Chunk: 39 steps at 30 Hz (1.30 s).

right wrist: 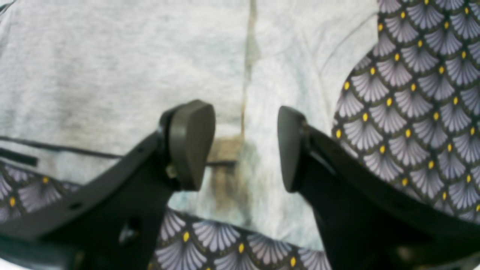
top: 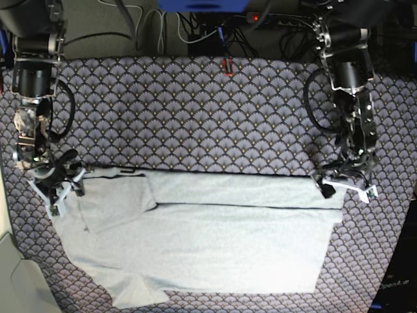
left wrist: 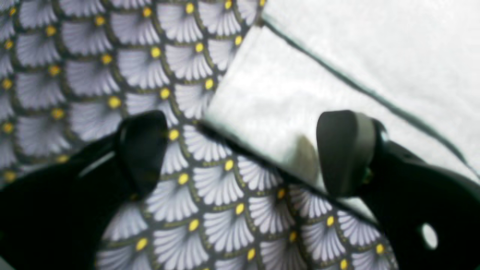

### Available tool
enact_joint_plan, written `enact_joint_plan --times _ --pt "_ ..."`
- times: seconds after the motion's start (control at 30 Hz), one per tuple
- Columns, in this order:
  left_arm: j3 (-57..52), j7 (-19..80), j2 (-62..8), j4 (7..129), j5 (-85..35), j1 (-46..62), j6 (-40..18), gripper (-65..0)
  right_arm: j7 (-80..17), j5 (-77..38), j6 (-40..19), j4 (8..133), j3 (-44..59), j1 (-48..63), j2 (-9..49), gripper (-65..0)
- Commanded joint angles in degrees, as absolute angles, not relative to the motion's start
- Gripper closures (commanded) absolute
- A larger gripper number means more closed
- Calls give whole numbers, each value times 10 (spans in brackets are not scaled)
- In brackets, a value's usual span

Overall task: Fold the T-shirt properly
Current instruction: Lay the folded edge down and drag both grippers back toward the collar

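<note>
**Both claws at the far fold, nothing gripped yet**

Left wrist view: the left claw stands spread wide above the table with its fan-patterned cloth. One finger hangs over bare cloth, the other over a corner of the T-shirt, whose layered edge runs slantwise between them. No fabric is pinched.

Right wrist view: the right claw is also parted, straddling a seam of the shirt near its edge (the brownish smear there looks like shadow or blur; I cannot tell which). Nothing is held.

Base view: the T-shirt lies flat on the near half of the table, its far strip already turned over itself. The left claw sits at that strip's one end, the right claw at the other, by a sleeve.

I judge the step to be taking hold of the folded edge at both ends. Next, each claw should drop and close on all layers, then both carry the edge toward the near hem together, evenly, so the cloth stays square.
</note>
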State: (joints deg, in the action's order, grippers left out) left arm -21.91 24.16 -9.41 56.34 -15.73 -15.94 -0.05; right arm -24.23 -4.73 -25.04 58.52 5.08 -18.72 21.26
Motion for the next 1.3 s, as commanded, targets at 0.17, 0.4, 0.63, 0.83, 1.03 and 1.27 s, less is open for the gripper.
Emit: enact_joint_plan --times 0.17,0.4,0.63,0.83,1.03,1.27 --pt "-220 240 -95 529 -164 -196 -2 -615 -229 -50 -248 596 54 -196 226 -317" --pt "-218 211 -90 527 -193 -193 -3 -613 -229 -50 -248 596 54 -193 233 -317" --pt "-218 205 -93 523 -216 -192 -3 -614 -229 -50 -248 596 54 -191 234 -317" --pt "-215 206 -93 523 -215 -192 -3 -600 -229 -51 -248 596 101 -195 240 -317" --pt "-218 207 -93 523 -215 -192 -3 -255 -261 -51 -248 596 173 -208 240 -317" --pt "-218 211 -93 523 -215 -192 2 -25 -273 -53 -249 596 185 -191 239 -318"
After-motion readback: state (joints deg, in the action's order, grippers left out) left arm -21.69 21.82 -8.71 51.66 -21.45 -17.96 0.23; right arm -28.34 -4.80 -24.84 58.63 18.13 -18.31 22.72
